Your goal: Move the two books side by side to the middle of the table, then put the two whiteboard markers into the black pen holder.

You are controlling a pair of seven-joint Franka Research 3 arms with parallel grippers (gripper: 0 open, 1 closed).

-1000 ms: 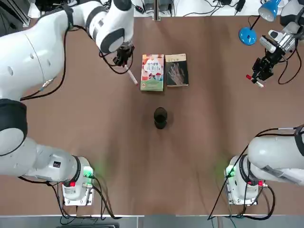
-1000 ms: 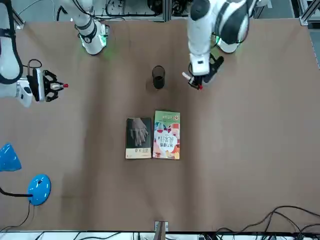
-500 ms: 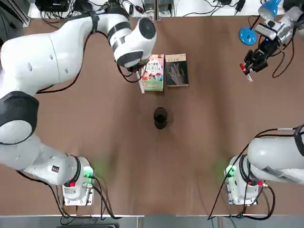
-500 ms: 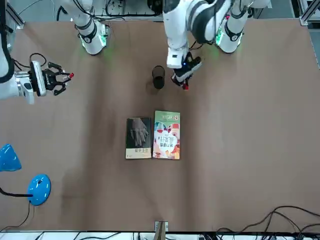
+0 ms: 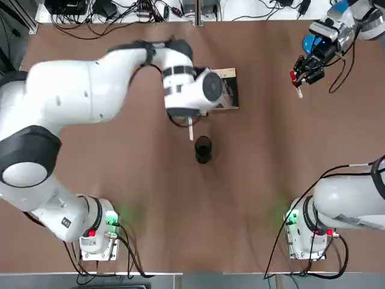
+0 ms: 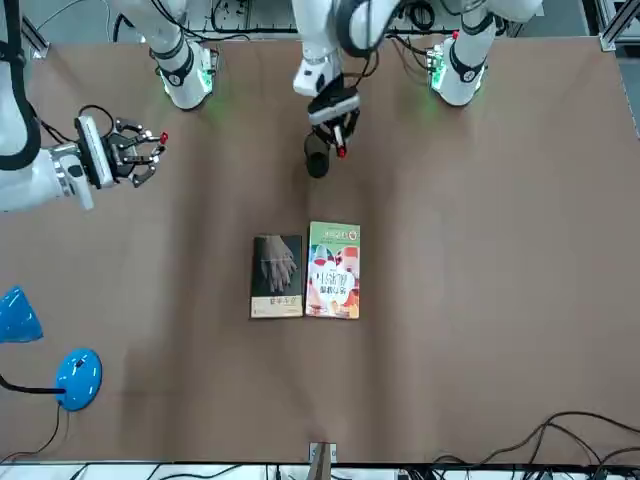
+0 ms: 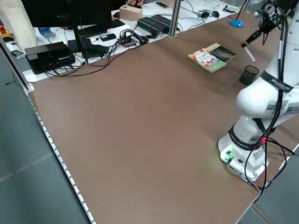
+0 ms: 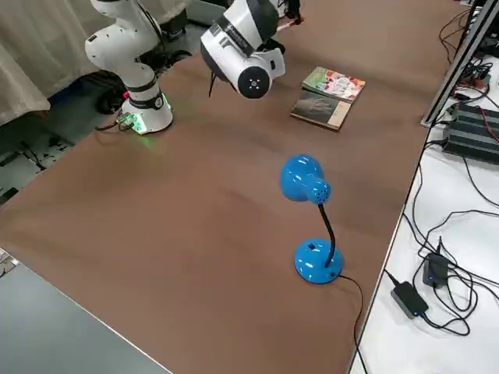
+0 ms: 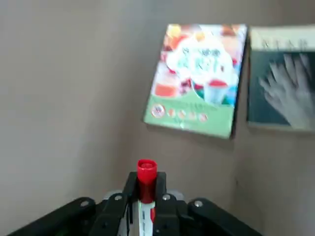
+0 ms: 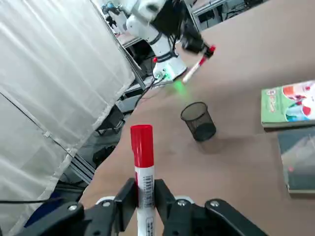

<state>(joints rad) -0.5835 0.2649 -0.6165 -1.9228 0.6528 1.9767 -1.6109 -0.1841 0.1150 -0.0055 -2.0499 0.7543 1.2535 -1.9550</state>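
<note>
The two books, one colourful (image 6: 333, 270) and one dark with a pale hand (image 6: 277, 276), lie side by side at mid-table. The black pen holder (image 6: 317, 160) stands upright on the robot's side of them. My left gripper (image 6: 337, 135) hovers just above and beside the holder, shut on a red-capped whiteboard marker (image 9: 146, 179) that hangs tilted. In the top view the left arm covers the colourful book. My right gripper (image 5: 302, 69) hangs in the air far out to the right, shut on the second marker (image 10: 142, 162).
A blue desk lamp (image 8: 312, 187) stands at the table's far right corner, its round base (image 6: 75, 378) well away from the right gripper. Cables and black boxes (image 7: 49, 53) lie beyond the far edge. The arm bases (image 5: 96, 232) sit at the near edge.
My left arm has swung right over the colourful book, bringing its marker next to the pen holder. My right gripper has moved inward and away from the base with its marker.
</note>
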